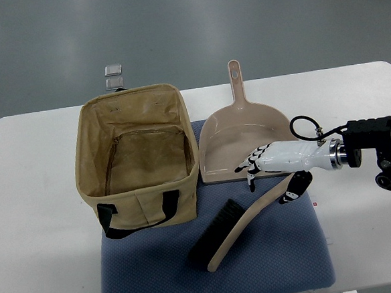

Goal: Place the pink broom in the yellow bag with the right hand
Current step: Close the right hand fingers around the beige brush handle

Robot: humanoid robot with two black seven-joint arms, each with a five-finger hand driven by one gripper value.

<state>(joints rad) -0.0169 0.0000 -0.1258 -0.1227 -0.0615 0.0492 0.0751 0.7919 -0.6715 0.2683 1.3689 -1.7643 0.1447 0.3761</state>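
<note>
The right hand (277, 161) reaches in from the right edge above the upper end of the pink broom (238, 230) — whether its fingers (247, 166) grip the handle cannot be told; they look loosely curled. The broom lies slantwise on a blue mat (284, 261), bristles toward the yellow bag (140, 164), which stands open and upright just beside it. A pink dustpan (239, 140) rests behind the hand on the mat.
</note>
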